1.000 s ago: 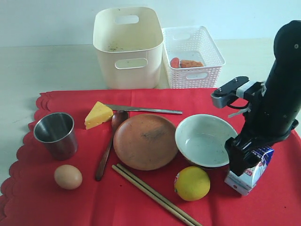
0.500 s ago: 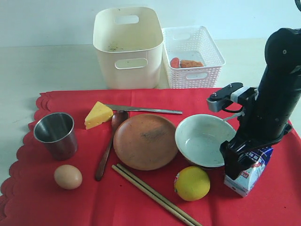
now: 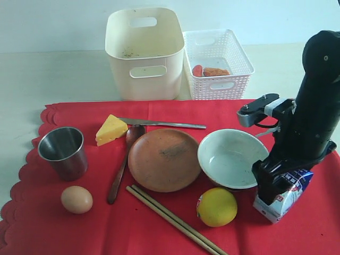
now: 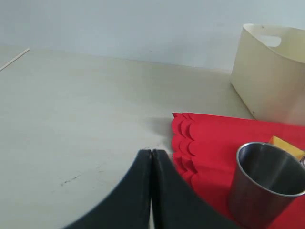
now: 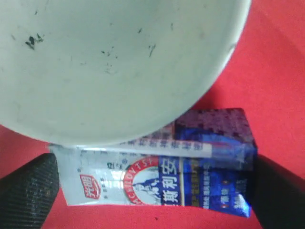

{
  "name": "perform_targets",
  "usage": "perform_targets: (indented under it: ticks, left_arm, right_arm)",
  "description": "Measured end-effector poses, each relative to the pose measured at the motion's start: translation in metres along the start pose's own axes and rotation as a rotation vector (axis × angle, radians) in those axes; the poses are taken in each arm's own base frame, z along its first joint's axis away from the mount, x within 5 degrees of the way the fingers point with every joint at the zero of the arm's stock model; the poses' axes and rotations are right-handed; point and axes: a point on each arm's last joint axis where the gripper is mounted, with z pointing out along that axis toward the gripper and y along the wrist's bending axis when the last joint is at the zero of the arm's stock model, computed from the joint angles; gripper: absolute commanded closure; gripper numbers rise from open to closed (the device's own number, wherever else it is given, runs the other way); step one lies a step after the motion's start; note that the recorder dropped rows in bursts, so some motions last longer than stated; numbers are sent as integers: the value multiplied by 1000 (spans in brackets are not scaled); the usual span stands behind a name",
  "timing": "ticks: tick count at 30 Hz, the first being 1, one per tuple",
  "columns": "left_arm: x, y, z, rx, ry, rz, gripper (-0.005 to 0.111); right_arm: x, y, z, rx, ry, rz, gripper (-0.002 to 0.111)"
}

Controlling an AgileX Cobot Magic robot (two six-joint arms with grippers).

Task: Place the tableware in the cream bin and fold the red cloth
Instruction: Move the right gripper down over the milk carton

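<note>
Right gripper (image 5: 157, 188) straddling milk carton (image 3: 295, 186), left gripper (image 4: 151, 155) clenched empty
Right jaws standing wide apart, flanking the glossy blue-white carton carrying white Chinese lettering; contact unclear. Left fingers pressing together over bare table (image 4: 71, 119). Glazed white bowl (image 3: 231, 158), matte round brown plate (image 3: 164, 159) and steel cup (image 3: 62, 151) sitting on scalloped red cloth (image 3: 159, 234); smooth cream bin (image 3: 143, 53) standing behind it
</note>
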Motion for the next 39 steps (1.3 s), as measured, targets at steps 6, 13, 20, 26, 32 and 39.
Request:
perform_targets:
  ticks: [6,13,20,26,32,39]
  left_arm:
    - [0,0,0,0,0,0,106]
    - [0,0,0,0,0,0,106]
    - [0,0,0,0,0,0,106]
    - [0,0,0,0,0,0,106]
    - [0,0,0,0,0,0,106]
    - [0,0,0,0,0,0,106]
  right_arm:
    - [5,2,-11,12,-14,-1,5]
    - [16,1,-27,68,-10,-74,5]
    - [18,-2,-35,136,-22,-390,5]
    - [16,-1,-29,105,1,-653,5]
    - [8,-4,-14,85,17,-735,5]
    - [-1,-8,4,74,33,-760,12]
